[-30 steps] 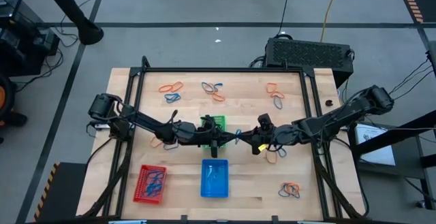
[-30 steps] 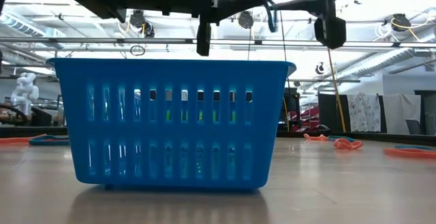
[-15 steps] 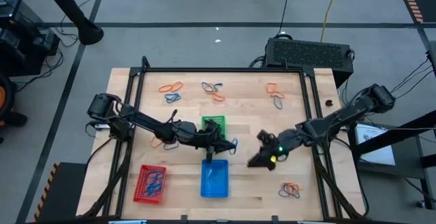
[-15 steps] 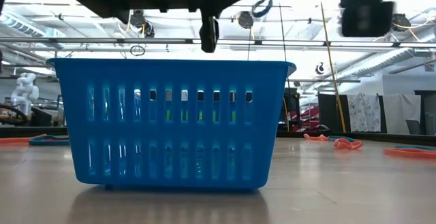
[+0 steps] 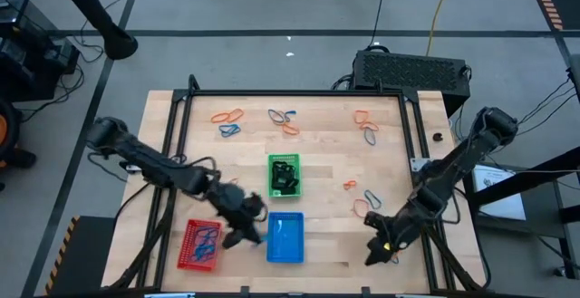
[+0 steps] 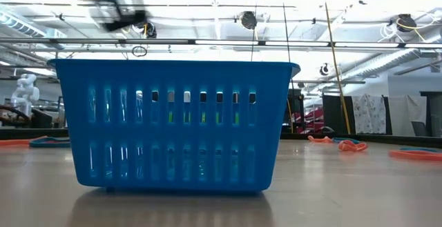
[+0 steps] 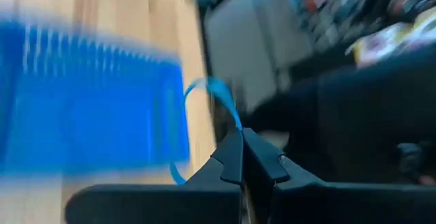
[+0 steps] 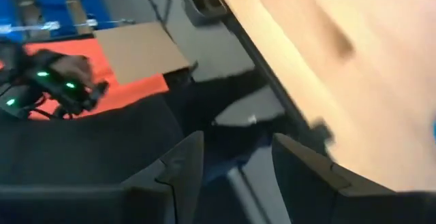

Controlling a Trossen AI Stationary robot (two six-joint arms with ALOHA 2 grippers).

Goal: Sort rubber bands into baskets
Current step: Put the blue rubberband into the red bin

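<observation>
Three baskets stand near the table's middle and front: a green basket (image 5: 284,174), a blue basket (image 5: 285,237) (image 6: 173,123) and a red basket (image 5: 200,245). Rubber bands lie in loose groups on the wood, orange (image 5: 227,115), blue (image 5: 228,130) and mixed (image 5: 366,128). My left gripper (image 5: 245,235) (image 7: 241,134) hovers between the red and blue baskets, shut on a blue rubber band (image 7: 212,91). My right gripper (image 5: 373,254) (image 8: 236,142) is open near the front right corner, over a small pile of bands (image 5: 391,249), with nothing between its fingers. My left gripper pinches the blue rubber band between its two shut fingertips, at one spot on the strand (image 7: 236,124). The rest of the loop stands out slack beyond the tips, and another part (image 7: 177,173) trails beside the left finger.
More bands lie right of the green basket: orange (image 5: 349,185), blue (image 5: 372,196), orange (image 5: 362,210). The red basket holds blue bands and the green basket holds bulky black objects. A black box (image 5: 410,70) sits beyond the far right corner. The wood between the baskets and the far bands is bare.
My left gripper has swung from beside the green basket toward the table's near edge and left, carrying the blue band to the blue basket's left side. My right gripper has drawn away from the left gripper at the table's middle, toward the near right corner.
</observation>
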